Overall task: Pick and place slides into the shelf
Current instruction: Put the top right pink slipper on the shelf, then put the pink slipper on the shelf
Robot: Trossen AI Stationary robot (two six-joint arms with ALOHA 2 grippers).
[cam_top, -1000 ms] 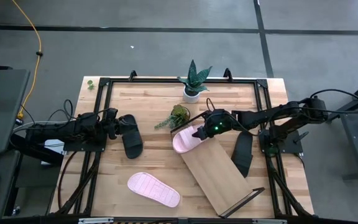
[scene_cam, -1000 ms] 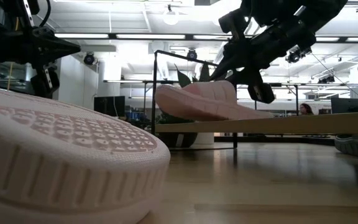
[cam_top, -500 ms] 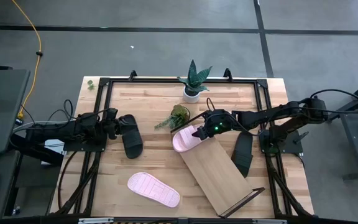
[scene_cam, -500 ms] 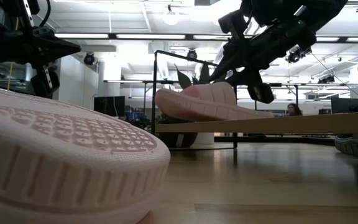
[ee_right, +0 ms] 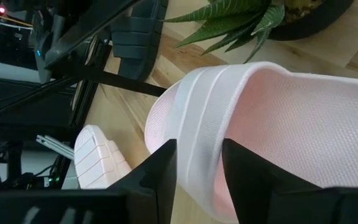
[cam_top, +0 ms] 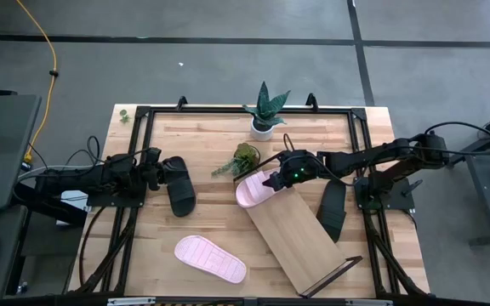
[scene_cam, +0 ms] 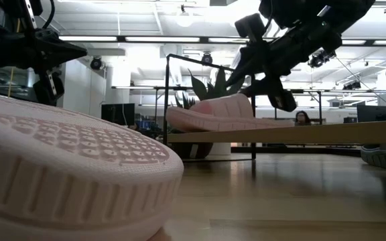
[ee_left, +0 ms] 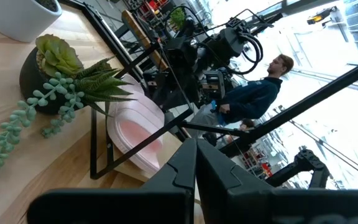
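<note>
A light pink slide (cam_top: 252, 189) lies on the far end of the shelf (cam_top: 300, 234), a light-wood board slanting across the table, and its outer end overhangs the board's edge. My right gripper (cam_top: 277, 178) is part open at that slide. A second pink slide (cam_top: 211, 259) lies sole-up on the table near the near edge. One black slide (cam_top: 178, 184) lies left of centre, another (cam_top: 332, 210) right of the shelf. My left gripper (cam_top: 153, 170) is shut and hovers beside the left black slide's far end; its wrist view shows nothing between the fingers. My right gripper has the pink slide's wide strap (ee_right: 199, 118) loosely between its two fingers (ee_right: 164, 167), which lie one on each side of the strap. It comes slanting down from the table's right (scene_cam: 260, 84). The slide rests with its sole on the shelf board (scene_cam: 293, 134), nearly level.
Two potted plants stand near the far edge: a spiky one in a white pot (cam_top: 264, 112) and a trailing one in a dark pot (cam_top: 243, 159), close behind the slide on the shelf. The shelf's black wire end (cam_top: 334, 276) is by the near edge. A person (ee_left: 253, 99) is beyond the table.
My right gripper has moved down a little, and the pink slide has gone from tilted, with its free end raised, to lying nearly flat on the shelf board. The left arm has kept still.
</note>
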